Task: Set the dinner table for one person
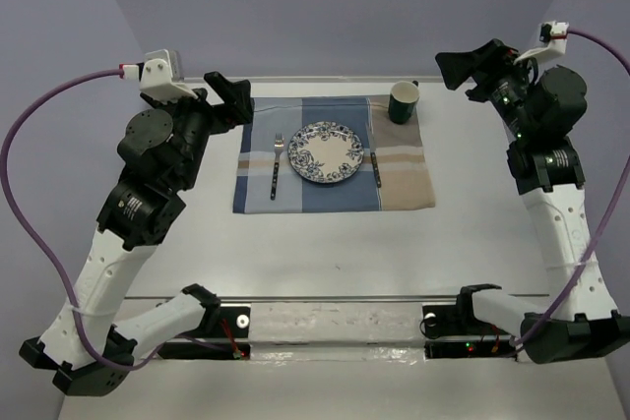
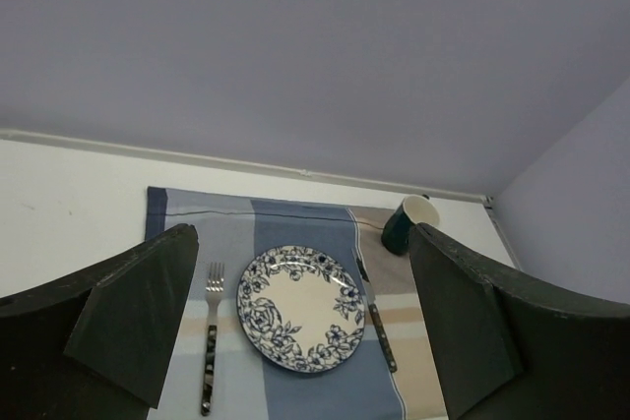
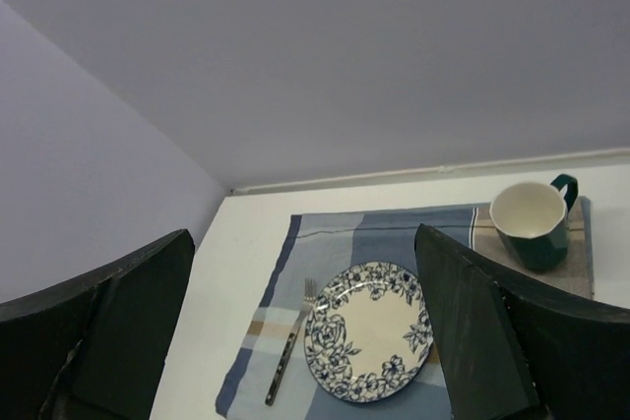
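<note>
Claw L (image 2: 303, 233), claw R (image 3: 303, 233): both spread wide, empty, above dinner table (image 1: 325, 253).

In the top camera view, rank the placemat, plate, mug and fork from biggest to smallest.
1. placemat
2. plate
3. mug and fork: hard to rank, since the fork looks longer but thin and the mug looks bulkier.
</note>
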### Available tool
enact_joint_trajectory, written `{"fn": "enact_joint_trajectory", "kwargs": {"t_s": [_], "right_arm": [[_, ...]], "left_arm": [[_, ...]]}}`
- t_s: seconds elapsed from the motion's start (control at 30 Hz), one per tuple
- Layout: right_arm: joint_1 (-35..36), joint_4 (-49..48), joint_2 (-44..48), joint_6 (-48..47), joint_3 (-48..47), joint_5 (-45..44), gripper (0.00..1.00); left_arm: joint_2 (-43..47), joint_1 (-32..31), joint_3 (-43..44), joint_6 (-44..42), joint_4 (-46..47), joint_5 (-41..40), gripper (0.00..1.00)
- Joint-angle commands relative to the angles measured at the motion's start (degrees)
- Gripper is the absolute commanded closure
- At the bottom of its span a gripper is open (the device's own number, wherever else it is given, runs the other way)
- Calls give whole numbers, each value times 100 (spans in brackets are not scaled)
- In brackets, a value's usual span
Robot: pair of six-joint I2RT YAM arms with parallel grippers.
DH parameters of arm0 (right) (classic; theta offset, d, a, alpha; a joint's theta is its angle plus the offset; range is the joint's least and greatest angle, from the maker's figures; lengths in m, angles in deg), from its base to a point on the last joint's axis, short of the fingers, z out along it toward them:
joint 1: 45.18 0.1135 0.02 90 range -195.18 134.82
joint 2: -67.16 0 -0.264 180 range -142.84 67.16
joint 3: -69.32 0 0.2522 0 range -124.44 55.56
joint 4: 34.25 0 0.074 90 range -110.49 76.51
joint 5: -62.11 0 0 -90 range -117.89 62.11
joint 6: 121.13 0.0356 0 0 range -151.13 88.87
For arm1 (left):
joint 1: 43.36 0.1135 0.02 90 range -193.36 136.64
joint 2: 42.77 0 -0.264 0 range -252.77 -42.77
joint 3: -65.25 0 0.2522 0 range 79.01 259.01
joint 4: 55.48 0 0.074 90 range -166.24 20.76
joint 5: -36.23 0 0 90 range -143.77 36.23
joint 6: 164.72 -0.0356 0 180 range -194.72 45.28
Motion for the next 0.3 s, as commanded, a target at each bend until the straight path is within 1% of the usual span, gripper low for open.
{"fn": "enact_joint_trajectory", "kwargs": {"t_s": [0.0,0.07,0.13,0.27], "right_arm": [[25,-390,307,-309,59,-289,0],[25,-311,307,-607,103,-342,0],[25,-249,324,-644,156,-369,0],[25,-337,342,-705,367,-334,0]], "left_arm": [[73,17,-34,-424,546,-402,1],[-40,17,-35,-495,652,-499,1],[-172,17,148,-478,478,-491,1],[-357,17,159,-513,424,-351,1]]}}
